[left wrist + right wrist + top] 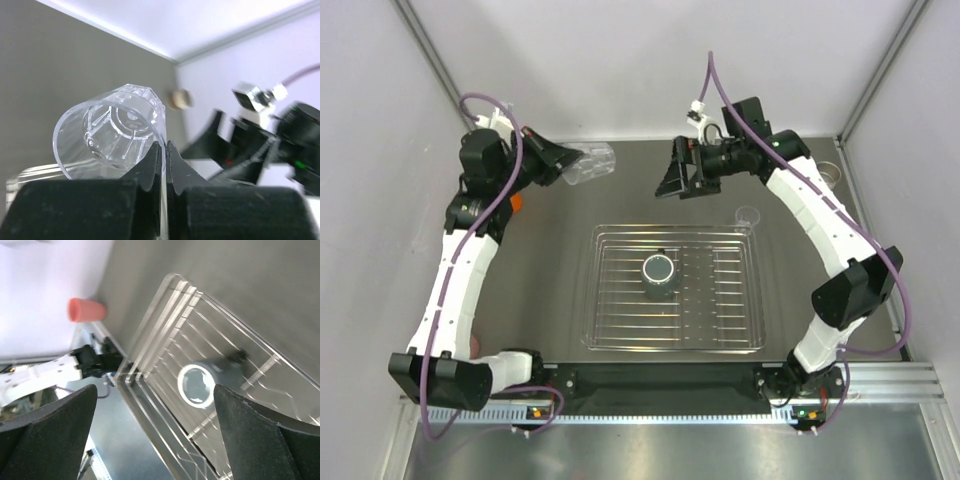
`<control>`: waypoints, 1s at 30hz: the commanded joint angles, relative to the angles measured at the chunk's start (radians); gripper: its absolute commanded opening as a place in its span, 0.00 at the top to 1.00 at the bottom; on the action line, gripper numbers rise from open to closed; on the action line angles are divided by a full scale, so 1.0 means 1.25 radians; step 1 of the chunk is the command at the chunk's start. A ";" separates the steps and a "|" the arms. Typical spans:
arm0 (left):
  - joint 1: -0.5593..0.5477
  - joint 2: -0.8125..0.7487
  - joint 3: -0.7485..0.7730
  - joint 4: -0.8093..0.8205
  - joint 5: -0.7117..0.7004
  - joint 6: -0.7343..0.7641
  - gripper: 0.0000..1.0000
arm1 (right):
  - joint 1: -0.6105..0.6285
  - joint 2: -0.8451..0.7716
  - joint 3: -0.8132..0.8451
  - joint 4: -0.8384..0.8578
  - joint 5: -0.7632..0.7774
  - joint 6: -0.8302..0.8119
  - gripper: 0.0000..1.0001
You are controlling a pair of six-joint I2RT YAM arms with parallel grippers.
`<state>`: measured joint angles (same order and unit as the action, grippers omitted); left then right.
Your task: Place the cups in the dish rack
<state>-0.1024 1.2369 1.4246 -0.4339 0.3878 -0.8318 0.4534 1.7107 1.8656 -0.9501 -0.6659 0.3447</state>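
Clear plastic tumbler (595, 163), pinched by its wall in the closed left gripper (165, 155) beyond the far-left corner of the silver wire dish rack (672, 346), wants lowering gently onto free bars; right gripper (672, 184) gapes empty.

A cup (658, 276) stands in the dish rack (620, 318) (near its middle), another cup (748, 214) behind its far-right corner.

Bright, even light; right gripper (155, 388) out of focus (dark)
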 commanded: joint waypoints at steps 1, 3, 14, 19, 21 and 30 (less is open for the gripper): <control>0.001 -0.008 -0.096 0.332 0.227 -0.173 1.00 | 0.029 -0.052 0.011 0.156 -0.091 0.032 0.00; -0.001 -0.016 -0.123 0.418 0.276 -0.232 1.00 | 0.040 -0.074 -0.015 0.197 -0.101 0.043 0.00; -0.040 -0.052 -0.245 0.728 0.361 -0.483 1.00 | 0.072 -0.129 -0.144 0.468 -0.115 0.232 0.00; -0.059 -0.089 -0.276 0.732 0.379 -0.503 1.00 | 0.077 -0.170 -0.216 0.584 -0.116 0.323 0.07; -0.059 -0.099 -0.282 0.732 0.386 -0.507 1.00 | 0.079 -0.183 -0.239 0.616 -0.120 0.346 0.09; -0.080 -0.127 -0.321 0.753 0.387 -0.531 1.00 | 0.096 -0.233 -0.295 0.707 -0.128 0.393 0.15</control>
<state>-0.1879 1.1126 1.0351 0.4034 0.8539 -1.4700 0.5446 1.4738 1.5112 -0.1902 -0.8146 0.7959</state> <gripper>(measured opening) 0.036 0.852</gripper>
